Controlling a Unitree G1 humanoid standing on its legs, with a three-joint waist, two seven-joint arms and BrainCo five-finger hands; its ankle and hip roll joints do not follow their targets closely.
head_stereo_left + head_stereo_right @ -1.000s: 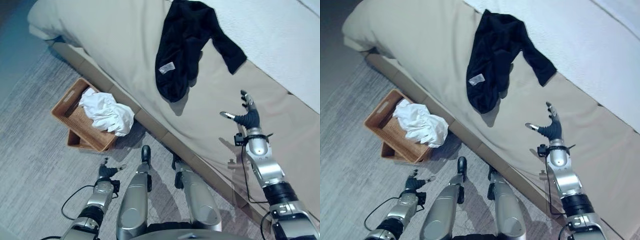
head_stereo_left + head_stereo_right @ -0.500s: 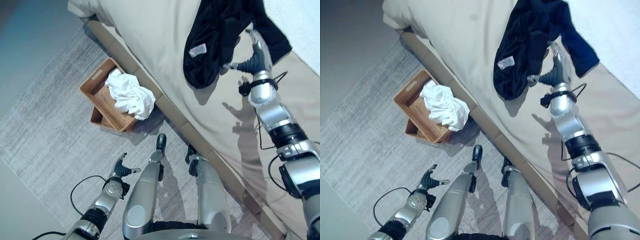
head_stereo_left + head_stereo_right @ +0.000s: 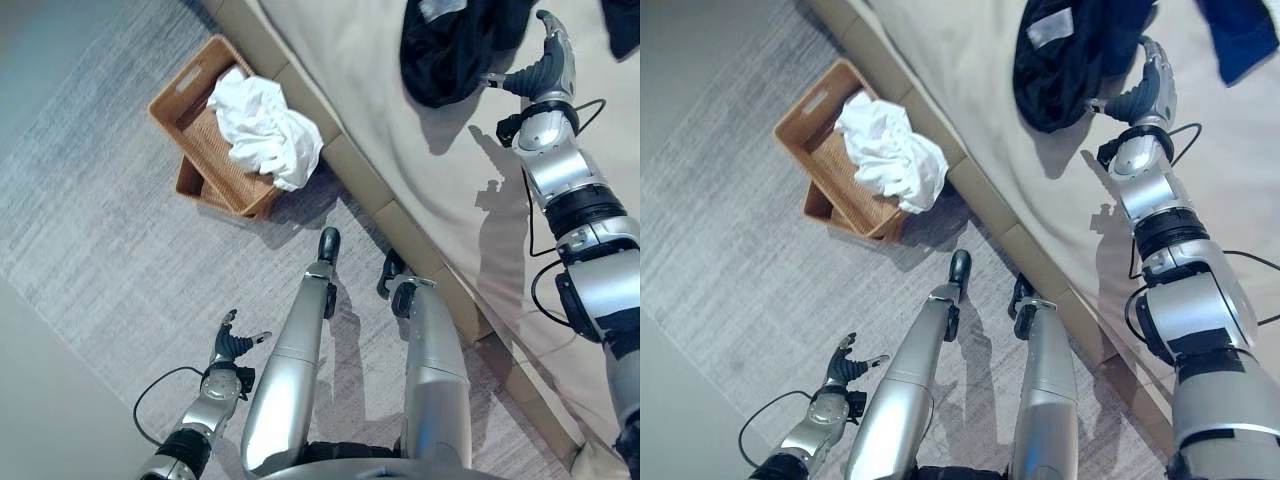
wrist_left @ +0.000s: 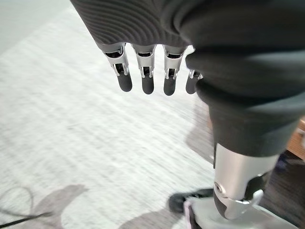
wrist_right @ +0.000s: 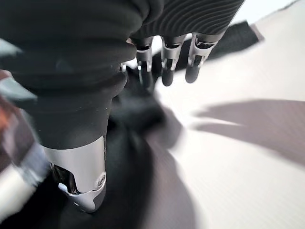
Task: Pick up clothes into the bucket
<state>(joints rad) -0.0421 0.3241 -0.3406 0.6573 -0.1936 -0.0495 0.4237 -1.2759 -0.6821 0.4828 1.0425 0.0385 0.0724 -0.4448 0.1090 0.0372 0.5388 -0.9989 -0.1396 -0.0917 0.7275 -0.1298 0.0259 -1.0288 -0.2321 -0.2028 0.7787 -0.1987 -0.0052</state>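
The black garment (image 3: 1080,50) runs off the top edge in both eye views, so no telling how far it spreads. The white cloth (image 3: 265,125) covers a good part of the basket (image 3: 185,100), hiding what's under it. In the right wrist view the dark cloth (image 5: 124,157) is a smear, and I can't tell if the fingers (image 5: 167,71) touch it.
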